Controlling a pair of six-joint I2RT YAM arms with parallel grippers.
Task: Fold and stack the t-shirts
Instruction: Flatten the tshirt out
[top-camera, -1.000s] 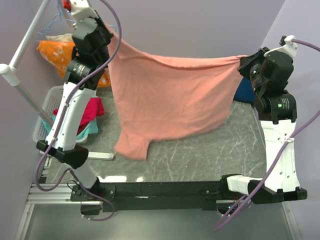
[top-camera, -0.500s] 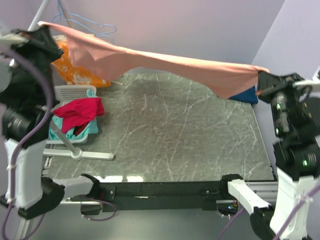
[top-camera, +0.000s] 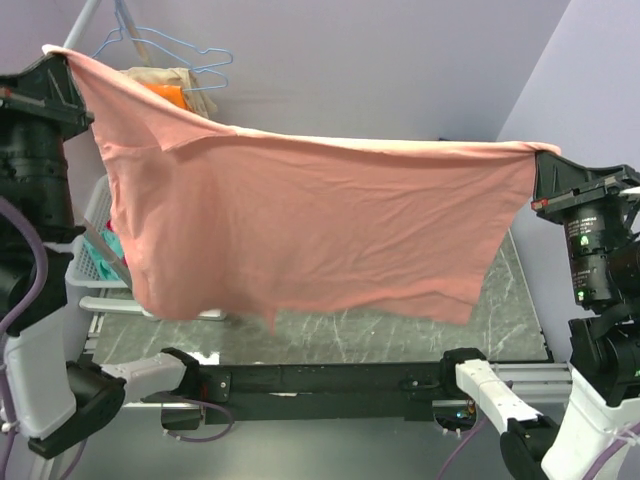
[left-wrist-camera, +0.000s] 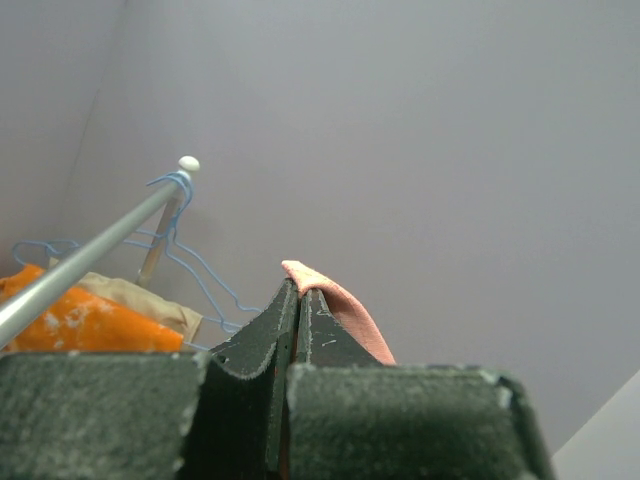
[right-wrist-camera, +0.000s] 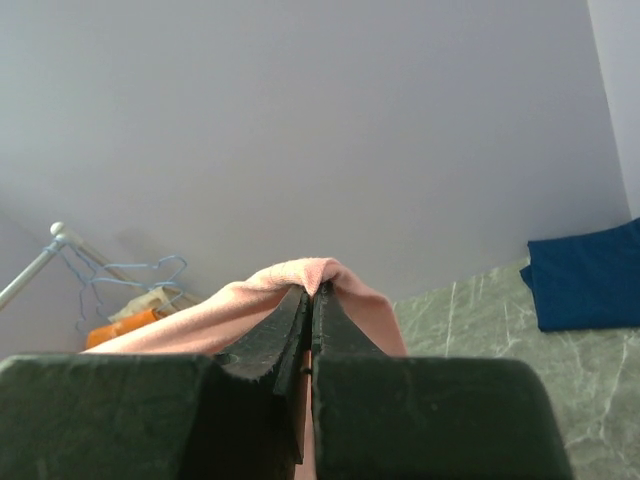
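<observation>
The salmon-pink t-shirt (top-camera: 310, 220) is clamped taut along its top edge by left gripper (left-wrist-camera: 298, 294) and right gripper (right-wrist-camera: 311, 293) — navy t-shirt (right-wrist-camera: 585, 275) seen by right wrist only.

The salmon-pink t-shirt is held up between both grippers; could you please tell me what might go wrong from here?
1. The left gripper and right gripper each pinch only a thin edge of the salmon-pink t-shirt, so it might slip free.
2. Its left side appears close to the blue hangers and could snag.
3. The lower hem hangs uneven, so it may land wrinkled.
</observation>
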